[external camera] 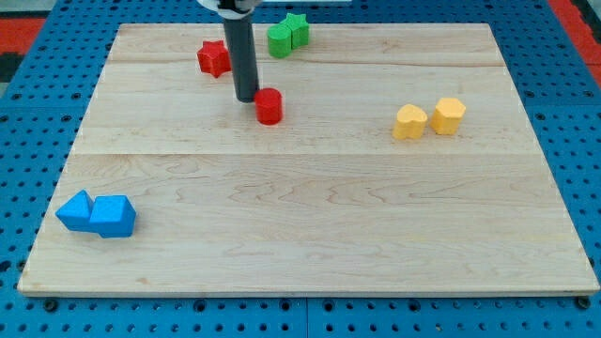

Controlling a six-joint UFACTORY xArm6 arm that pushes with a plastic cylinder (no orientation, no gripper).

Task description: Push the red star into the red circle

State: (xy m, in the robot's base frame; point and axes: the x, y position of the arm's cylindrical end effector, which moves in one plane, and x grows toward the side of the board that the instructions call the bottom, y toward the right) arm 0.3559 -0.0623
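The red star (pixel 214 58) lies near the view's top left on the wooden board (pixel 310 216). The red circle (pixel 269 106) is a short cylinder below and to the right of the star. My tip (pixel 247 98) is at the end of the dark rod, just left of the red circle, close to or touching it, and below-right of the star. The star and the circle are apart, with the rod between them.
A green star and a green block (pixel 287 35) sit together at the view's top. Two yellow blocks (pixel 429 118) lie side by side at the right. Two blue blocks (pixel 97 214) touch at the lower left. The board sits on a blue pegboard.
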